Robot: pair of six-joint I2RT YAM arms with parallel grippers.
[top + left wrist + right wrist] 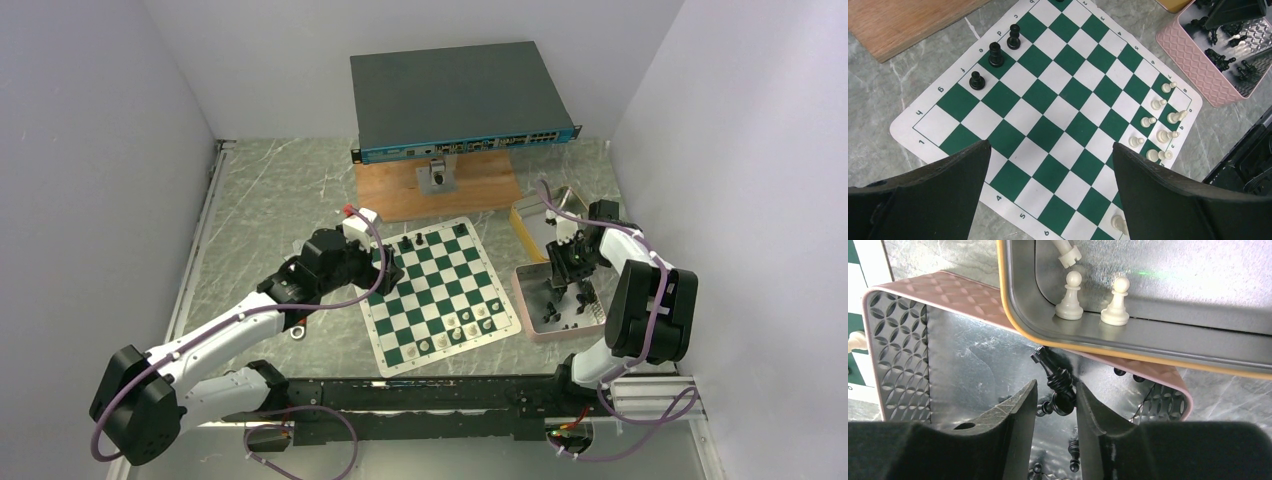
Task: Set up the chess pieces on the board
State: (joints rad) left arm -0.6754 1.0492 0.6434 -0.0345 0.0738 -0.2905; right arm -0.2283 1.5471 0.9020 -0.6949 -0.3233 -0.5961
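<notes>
I am seeing the left fingers (960, 172) hanging spread wide above the left edge of the board (1048, 100), toward its far end, with nothing between them. The board is lying flat in the middle of the desk (270, 200), turned at an angle to the arms. Three black chessmen (995, 54) are standing upright in a row on squares along its far edge. In the top view a fourth one (460, 229) is standing farther along that edge. The white pieces (1159, 122) are standing in two short rows along the opposite edge, toward the right corner.

The right fingers (1020, 407) are closing to a narrow gap on a black piece (1058, 385). Its top is pointing up and to the left in the right wrist view. The fingers are working inside the pink tray (898, 340), which is sitting just beside the board's right edge. Loose black pieces (1220, 57) are lying scattered on the tray floor. I cannot tell whether the piece between the right fingers is clear of that floor. The yellow tin (1048, 340) is sitting just beyond the tray, and two white pawns (1069, 302) are lying on their sides inside it against its wall.
</notes>
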